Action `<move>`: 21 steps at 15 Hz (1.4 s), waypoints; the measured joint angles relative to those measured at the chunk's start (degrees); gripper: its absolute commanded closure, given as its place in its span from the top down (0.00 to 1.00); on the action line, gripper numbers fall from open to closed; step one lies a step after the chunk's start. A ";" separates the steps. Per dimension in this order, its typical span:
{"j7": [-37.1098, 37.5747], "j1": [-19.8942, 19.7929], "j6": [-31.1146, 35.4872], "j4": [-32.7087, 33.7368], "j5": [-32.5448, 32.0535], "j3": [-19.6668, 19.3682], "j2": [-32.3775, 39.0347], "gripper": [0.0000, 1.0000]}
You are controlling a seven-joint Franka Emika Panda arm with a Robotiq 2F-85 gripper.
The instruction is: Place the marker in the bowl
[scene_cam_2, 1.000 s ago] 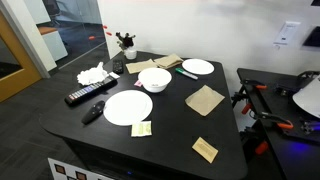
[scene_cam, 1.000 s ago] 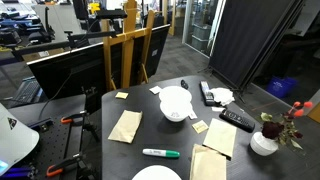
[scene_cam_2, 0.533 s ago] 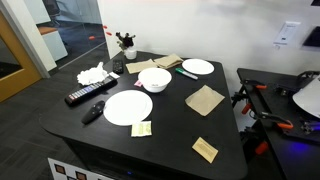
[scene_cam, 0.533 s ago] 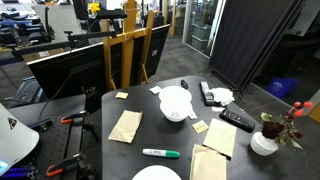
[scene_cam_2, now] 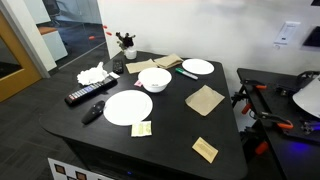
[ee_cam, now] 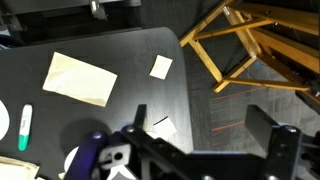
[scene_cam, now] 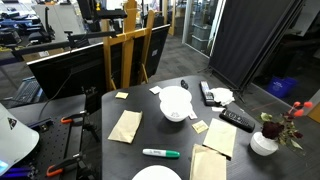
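Note:
The marker [scene_cam: 161, 153] has a white barrel and green ends. It lies flat on the black table, apart from the white bowl [scene_cam: 174, 114], and shows in both exterior views [scene_cam_2: 187, 73]. The bowl [scene_cam_2: 154, 79] stands empty near the table's middle. In the wrist view the marker [ee_cam: 24, 125] lies at the left edge. My gripper [ee_cam: 212, 130] is open and empty, high above the table's edge and the floor, far from the marker. The bowl does not clearly show in the wrist view.
A large flat plate [scene_cam_2: 128, 107] lies beside the bowl and a smaller plate [scene_cam_2: 198, 67] lies by the marker. Tan napkins [ee_cam: 80, 78], sticky notes [ee_cam: 161, 66], a black remote [scene_cam_2: 85, 96] and a flower vase [scene_cam: 265, 140] are on the table. A wooden easel [ee_cam: 250, 45] stands off the table's edge.

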 measured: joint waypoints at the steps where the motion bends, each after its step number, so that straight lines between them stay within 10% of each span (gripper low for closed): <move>1: 0.50 -1.12 0.59 -0.34 -0.68 -0.31 -0.44 1.00; 21: 0.48 -14.49 10.46 -6.35 -8.22 -12.38 4.11 1.00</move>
